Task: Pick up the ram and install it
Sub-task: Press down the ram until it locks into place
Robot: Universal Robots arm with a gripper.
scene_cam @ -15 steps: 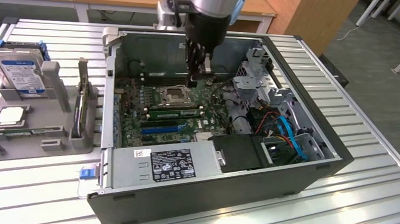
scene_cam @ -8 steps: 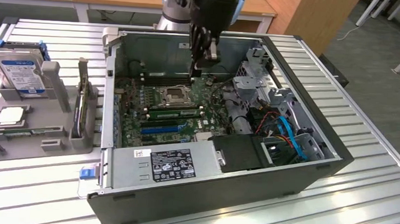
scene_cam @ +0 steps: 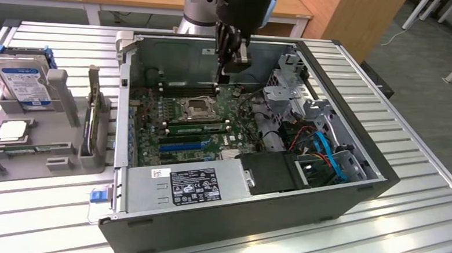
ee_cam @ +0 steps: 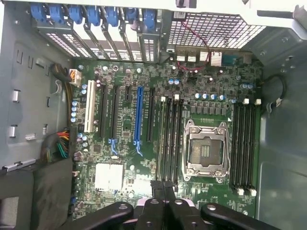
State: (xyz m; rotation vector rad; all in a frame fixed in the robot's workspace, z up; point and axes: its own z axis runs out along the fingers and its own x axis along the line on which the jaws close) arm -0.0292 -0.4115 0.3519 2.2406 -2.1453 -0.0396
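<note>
Hand (scene_cam: 227,68): fingers pressed together, nothing visibly pinched, hovering above motherboard (scene_cam: 191,124) inside open computer case (scene_cam: 283,210). Ram (scene_cam: 197,125): seated in slot just beside processor socket (scene_cam: 195,107).

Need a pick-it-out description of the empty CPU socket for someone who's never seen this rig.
Start at the open PC case on the slatted table, then find the green motherboard on its floor. Near the board's middle sits the CPU socket: a square silver metal frame around a dark, empty centre. Its neighbours are long, narrow memory slots flanking it on both sides.

No print on any label is legible.
</note>
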